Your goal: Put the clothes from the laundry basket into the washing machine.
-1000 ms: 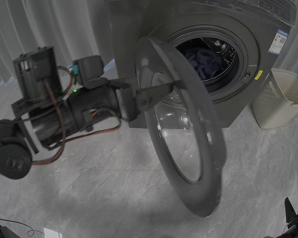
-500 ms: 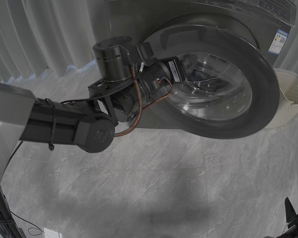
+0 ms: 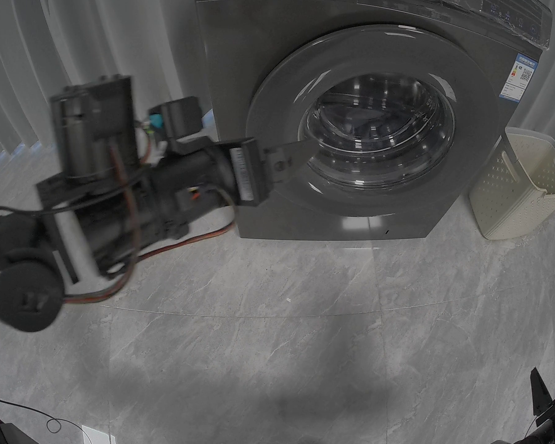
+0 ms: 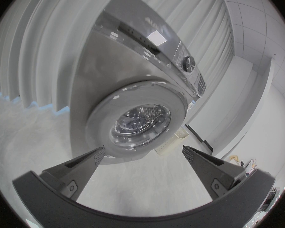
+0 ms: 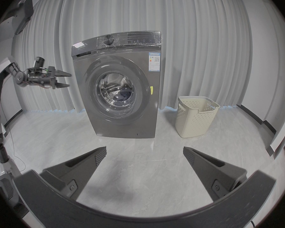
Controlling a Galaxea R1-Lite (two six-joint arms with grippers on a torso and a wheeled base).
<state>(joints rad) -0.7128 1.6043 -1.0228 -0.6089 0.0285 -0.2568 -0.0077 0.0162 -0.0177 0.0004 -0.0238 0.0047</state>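
Observation:
The grey washing machine (image 3: 364, 44) stands ahead with its round glass door (image 3: 376, 131) shut. Dark blue clothes (image 5: 122, 95) show through the glass, inside the drum. My left gripper (image 3: 311, 149) hangs open in front of the door's left side, apart from it, with nothing between its fingers (image 4: 85, 165). The cream laundry basket (image 3: 524, 180) stands on the floor right of the machine; its inside (image 5: 196, 105) looks empty. My right gripper (image 5: 145, 151) is open and low, well back from the machine, at the lower right of the head view (image 3: 552, 396).
Grey curtains (image 3: 92, 44) hang behind and to the left of the machine. The tiled floor (image 3: 290, 316) stretches wide in front of it. A cable (image 3: 49, 427) lies on the floor near my left side.
The door was wide open, then swung round under my left arm, and is now shut. The left arm has drawn back to the left.

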